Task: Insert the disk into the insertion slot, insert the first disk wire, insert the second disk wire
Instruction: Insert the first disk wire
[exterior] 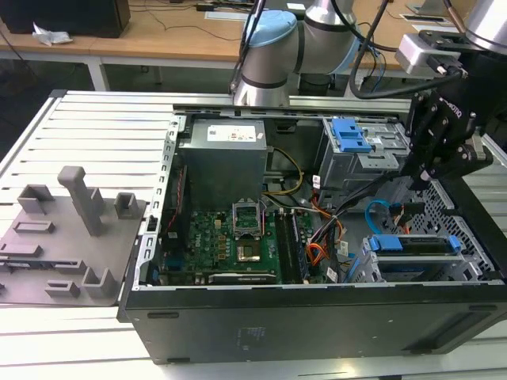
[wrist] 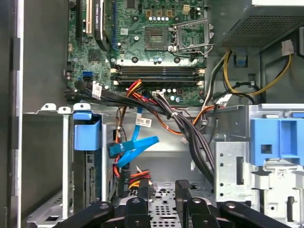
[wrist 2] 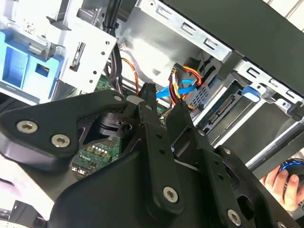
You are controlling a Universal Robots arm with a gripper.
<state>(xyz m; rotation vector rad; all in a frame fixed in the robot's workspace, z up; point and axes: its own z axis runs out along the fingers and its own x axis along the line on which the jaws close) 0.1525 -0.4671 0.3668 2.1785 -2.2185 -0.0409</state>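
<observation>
disk (exterior: 412,257) sits in its blue carrier (wrist: 87,135) inside the slot (exterior: 364,267), the low silver cage just beside the tall grey cage (exterior: 352,150), so that step looks done. gripper (wrist: 163,187) hangs over the gap next to the grey cage, fingers (wrist: 142,190) apart w/ nothing betw. them, pointed down toward the light-blue wire (wrist: 137,148). the wire loops up betw. the grey cage and the disk, and its plug (wrist: 115,150) lies close to the disk's rear edge; can't tell if it's seated. a bundle of red/yellow/orange wires (wrist: 137,175) lies just beside it, also betw. grey cage and disk, easy to snag. the wire is prob. very light and floppy: the flat ribbon bends easily one way, resists twist, and will kink if pinched hard. best hold is the small hard plug, across its flat faces, not the ribbon, so the plug stays square to its socket; it's small and smooth, so it could rotate or slip in the fingers. the disk is rigid, heavier and shock-sensitive; any contact should go on the carrier, not the label face or connector edge.
</observation>
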